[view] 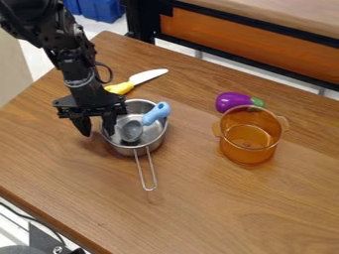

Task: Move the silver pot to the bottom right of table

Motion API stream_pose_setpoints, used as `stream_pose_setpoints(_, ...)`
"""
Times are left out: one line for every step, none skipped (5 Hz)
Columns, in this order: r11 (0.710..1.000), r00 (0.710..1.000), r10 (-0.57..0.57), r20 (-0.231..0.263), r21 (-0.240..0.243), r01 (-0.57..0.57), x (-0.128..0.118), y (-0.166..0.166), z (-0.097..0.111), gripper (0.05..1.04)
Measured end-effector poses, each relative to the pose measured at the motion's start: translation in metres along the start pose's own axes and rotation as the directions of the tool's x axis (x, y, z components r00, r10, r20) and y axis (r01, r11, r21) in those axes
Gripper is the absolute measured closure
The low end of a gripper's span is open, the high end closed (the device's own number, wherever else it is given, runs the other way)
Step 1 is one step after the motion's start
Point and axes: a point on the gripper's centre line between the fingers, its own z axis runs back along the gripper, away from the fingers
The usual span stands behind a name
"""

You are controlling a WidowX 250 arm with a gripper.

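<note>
The silver pot sits left of the middle of the table, its long handle pointing to the near side. The gripper is at its left rim, open and holding nothing, so it should squeeze that rim, not the handle.

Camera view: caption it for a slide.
Open claw at the rim of a silver pot holding a blue-handled ladle, orange pot nearby.

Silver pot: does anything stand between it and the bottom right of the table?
Nothing visible stands between the silver pot and the bottom right of the table; the orange pot sits above that path in the camera view.
</note>
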Motion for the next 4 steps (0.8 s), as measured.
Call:
stream_pose_setpoints(1.000,1.000,-0.018,0.006,-0.006,0.018,-0.0003,-0.0014,-0.0003,0.788)
stream_pose_setpoints(0.998,0.998,-0.063,-0.029,-0.020,0.062,-0.0048,-0.0031,-0.0064,0.962)
stream_pose_setpoints(0.996,0.996,-0.082,-0.042,-0.026,0.081,-0.0040,-0.0038,-0.0068,1.018)
stream_pose_setpoints(0.995,0.992,-0.094,-0.085,-0.046,0.090,-0.0096,-0.0008,-0.0053,1.020)
